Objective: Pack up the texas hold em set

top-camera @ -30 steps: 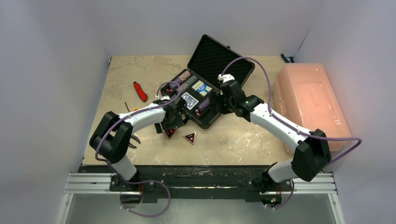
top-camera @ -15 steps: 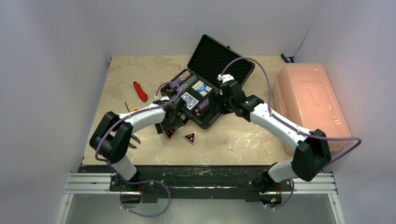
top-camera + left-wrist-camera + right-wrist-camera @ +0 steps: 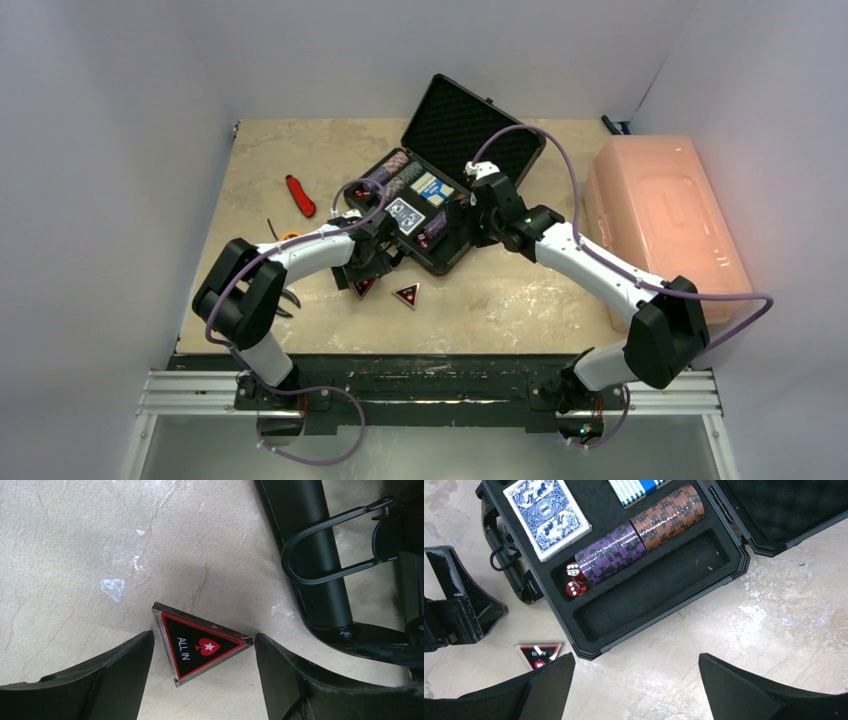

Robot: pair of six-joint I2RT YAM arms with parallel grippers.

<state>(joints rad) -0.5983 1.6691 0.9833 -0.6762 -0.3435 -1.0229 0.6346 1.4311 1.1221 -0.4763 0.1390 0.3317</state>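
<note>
The black briefcase [image 3: 455, 150] lies open with its foam lid up. In its tray sit a blue card deck [image 3: 546, 517], purple chips [image 3: 609, 552], brown chips [image 3: 669, 517] and red dice [image 3: 573, 580]; one long slot [image 3: 649, 590] is bare. A triangular red-black "ALL IN" button [image 3: 200, 642] lies flat on the table between the fingers of my left gripper [image 3: 202, 652], which is open and straddles it closely. A second button [image 3: 407, 294] lies to its right. My right gripper [image 3: 636, 680] is wide open over bare table by the case's front corner.
A red-handled tool [image 3: 300, 195] lies on the table left of the case. A large pink bin [image 3: 665, 225] fills the right side. The case's wire handle [image 3: 325, 545] sticks out close to my left gripper. White walls enclose the table.
My left gripper's jaws have narrowed a little around the button. The right arm has barely moved.
</note>
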